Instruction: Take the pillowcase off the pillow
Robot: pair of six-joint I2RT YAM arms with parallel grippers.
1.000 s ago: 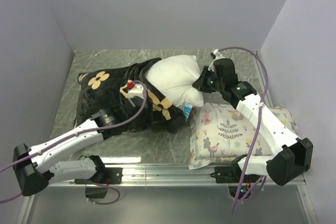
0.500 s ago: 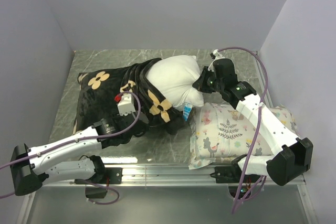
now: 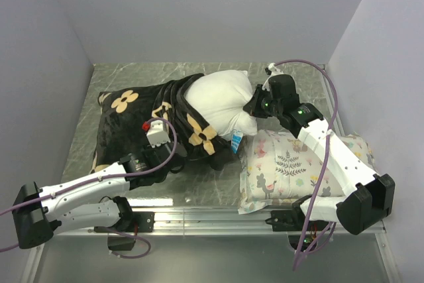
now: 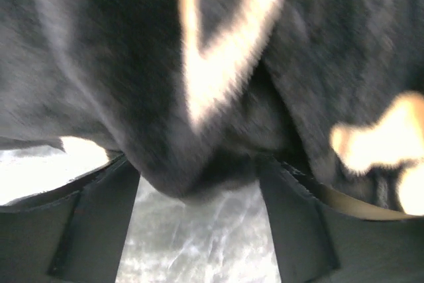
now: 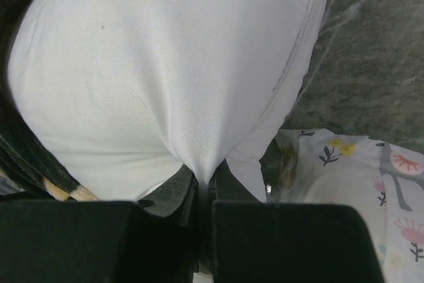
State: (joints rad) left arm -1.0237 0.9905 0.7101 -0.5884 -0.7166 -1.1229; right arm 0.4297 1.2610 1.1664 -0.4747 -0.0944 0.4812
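— Where's the pillow (image 3: 218, 97)?
— Half out of the black pillowcase (image 3: 129, 124); the right gripper (image 5: 204, 193) pinches its corner tight.
— And the left gripper (image 4: 199, 230)?
— Wide apart; a fold of pillowcase hangs between its fingers (image 4: 99, 230).

pillowcase (image 4: 132, 64): plush, fuzzy cloth | pillow (image 5: 165, 64): smooth matt cloth | table (image 3: 126, 77): glossy marbled

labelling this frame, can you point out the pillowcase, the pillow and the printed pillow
pillowcase (image 3: 126, 122), top external view, black plush below the tan flower
pillow (image 3: 218, 101), top external view, middle of its bare white end
printed pillow (image 3: 288, 162), top external view, on the fern print
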